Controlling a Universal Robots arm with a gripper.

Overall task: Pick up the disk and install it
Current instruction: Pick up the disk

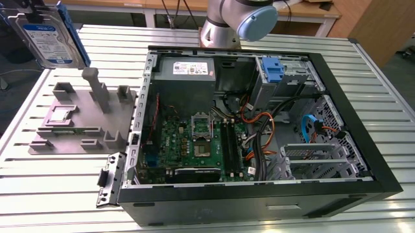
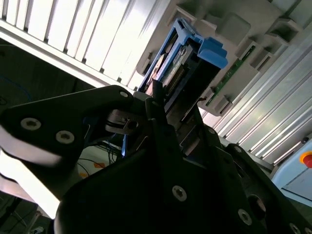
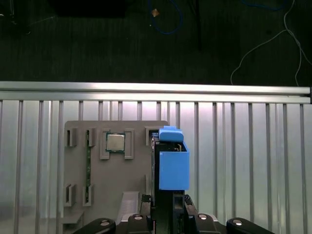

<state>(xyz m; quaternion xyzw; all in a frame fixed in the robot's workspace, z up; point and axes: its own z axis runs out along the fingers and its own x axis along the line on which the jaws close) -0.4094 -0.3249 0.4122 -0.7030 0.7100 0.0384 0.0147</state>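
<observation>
The disk (image 1: 50,35), a silver drive with a blue-and-white label in a blue carrier frame, hangs in the air at the exterior view's upper left, above the grey fixture plate (image 1: 68,138). In the first wrist view the disk (image 3: 171,163) is seen edge-on over the plate's (image 3: 112,168) side, and my gripper (image 3: 165,207) is shut on its near end. The second wrist view shows the disk (image 2: 183,61) sticking out from between the dark fingers (image 2: 156,105).
An open computer case (image 1: 372,160) lies on the slatted metal table (image 1: 52,194), with a motherboard (image 1: 194,145), a grey power supply (image 1: 188,73) and a blue bracket (image 1: 272,70) in its drive bay. A processor chip (image 3: 115,142) sits on the fixture plate. The arm's base (image 1: 233,22) stands behind the case.
</observation>
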